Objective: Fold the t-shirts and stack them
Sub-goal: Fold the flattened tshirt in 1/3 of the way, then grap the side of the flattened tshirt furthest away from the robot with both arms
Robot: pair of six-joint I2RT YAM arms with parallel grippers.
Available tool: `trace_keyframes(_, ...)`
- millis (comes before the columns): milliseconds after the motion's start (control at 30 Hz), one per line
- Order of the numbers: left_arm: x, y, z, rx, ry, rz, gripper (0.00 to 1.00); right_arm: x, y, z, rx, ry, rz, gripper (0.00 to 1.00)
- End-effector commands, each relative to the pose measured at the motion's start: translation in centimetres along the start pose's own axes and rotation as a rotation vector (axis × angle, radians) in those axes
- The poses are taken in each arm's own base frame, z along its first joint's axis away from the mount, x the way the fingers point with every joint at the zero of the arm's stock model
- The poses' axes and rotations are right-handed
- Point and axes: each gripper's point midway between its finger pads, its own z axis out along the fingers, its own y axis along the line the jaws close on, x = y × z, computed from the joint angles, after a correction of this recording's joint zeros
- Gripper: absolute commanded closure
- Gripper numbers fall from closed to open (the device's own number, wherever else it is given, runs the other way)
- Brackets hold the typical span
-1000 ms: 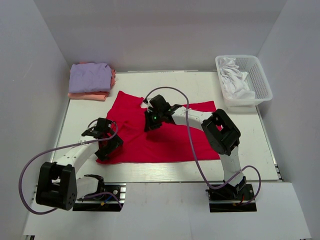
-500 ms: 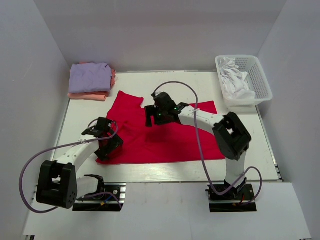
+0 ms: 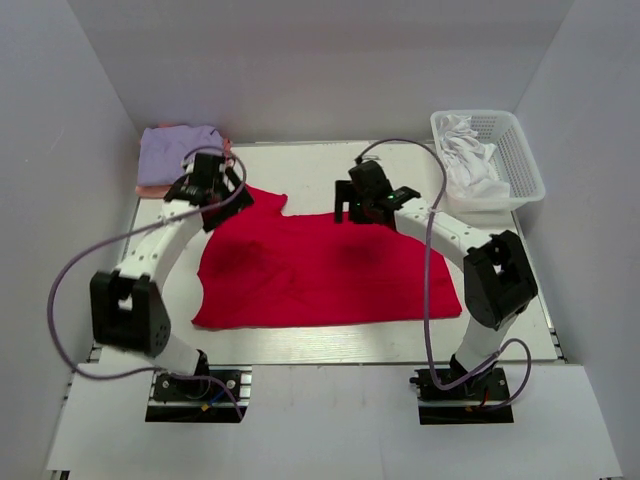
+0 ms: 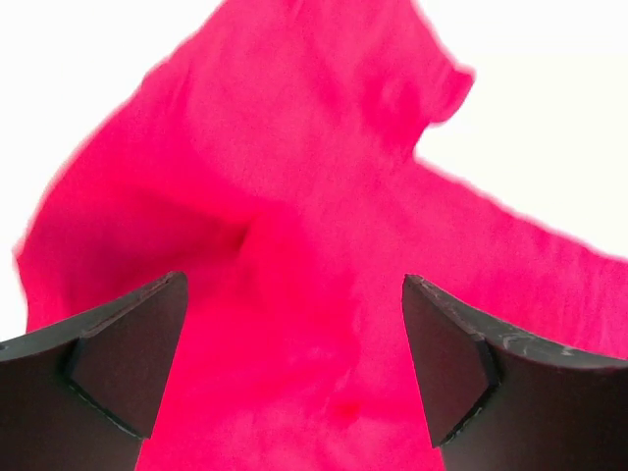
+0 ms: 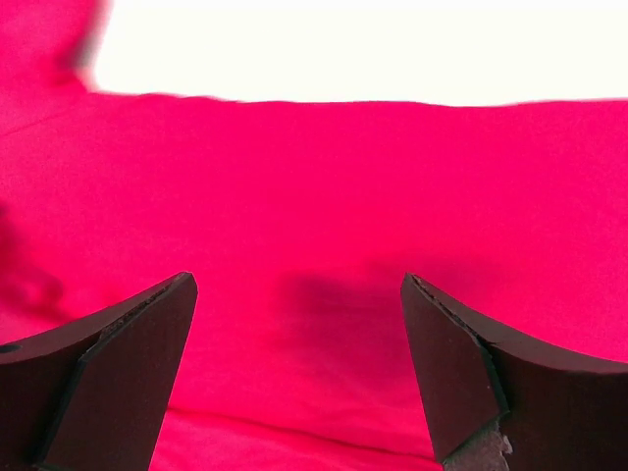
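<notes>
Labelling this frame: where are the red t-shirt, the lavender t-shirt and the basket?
red t-shirt [image 3: 320,275], top view, body centre
lavender t-shirt [image 3: 165,155], top view, left part
basket [image 3: 520,162], top view, right wall

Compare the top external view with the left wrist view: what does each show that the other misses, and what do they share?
Only the top external: the lavender t-shirt stacked on the salmon-pink t-shirt at the far left corner, the white basket holding white cloth, and the right gripper. Only the left wrist: a close look past the open left gripper at rumpled folds. Both: the red t-shirt on the white table.
</notes>
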Motion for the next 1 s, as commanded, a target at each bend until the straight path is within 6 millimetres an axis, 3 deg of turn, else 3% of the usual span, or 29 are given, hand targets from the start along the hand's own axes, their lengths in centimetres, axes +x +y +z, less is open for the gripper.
trace_keyframes(0,-3.7,-1.7,4.5,-0.05,-0.073,0.137,0.0,-1.9,-5.0,-1.7,0.126,-0.045,0.041,0.1)
trace_keyframes(100,-7.8,-2.6,7.4,-0.125,-0.14,0.19,0.0,-2.5,-7.8,-2.3,0.176,-0.048,0.048,0.1)
trace_keyframes(133,-6.8,-2.2,10.5,-0.16,-0.091,0.223,0.0,-2.6,-8.6,-2.3,0.185,-0.044,0.049,0.1)
trace_keyframes(167,-8.3,-2.4,11.3,-0.177,-0.119,0.232,0.0,-2.9,-9.0,-2.7,0.185,-0.05,0.042,0.1)
trace_keyframes(267,-10.2,-3.1,14.4,-0.187,-0.182,0.323,0.0,-3.2,-10.4,-2.9,0.202,-0.048,0.049,0.1)
trace_keyframes(300,-9.7,-2.8,16.2,-0.198,-0.167,0.371,0.0,-3.3,-10.6,-2.8,0.198,-0.048,0.052,0.1)
trace_keyframes(367,-10.4,-3.6,17.3,-0.182,-0.197,0.374,0.0,-3.5,-11.1,-2.4,0.188,-0.036,0.066,0.1)
trace_keyframes(400,-10.0,-3.1,18.4,-0.208,-0.188,0.379,0.0,-3.2,-11.5,-2.2,0.188,-0.019,0.065,0.1)
trace_keyframes(500,-11.0,-3.2,19.6,-0.206,-0.235,0.339,0.0,-2.1,-12.1,-0.9,0.186,0.034,0.072,0.1)
trace_keyframes(667,-10.2,-3.5,22.2,-0.187,-0.208,0.376,0.04,-1.4,-13.4,-0.2,0.199,0.062,0.1,0.1)
trace_keyframes(767,-9.6,-3.6,22.6,-0.178,-0.178,0.375,0.16,-1.7,-13.9,-0.3,0.207,0.055,0.112,0.1)
trace_keyframes(800,-9.2,-3.5,23.0,-0.174,-0.165,0.377,0.24,-1.8,-14.0,-0.3,0.208,0.055,0.113,0.1)
trace_keyframes(833,-8.0,-2.8,23.5,-0.179,-0.132,0.386,0.3,-1.9,-14.2,-0.3,0.213,0.05,0.117,0.1)
trace_keyframes(967,-7.1,-2.1,22.7,-0.177,-0.134,0.348,0.45,-2.1,-15.6,-0.2,0.27,0.035,0.13,0.1)
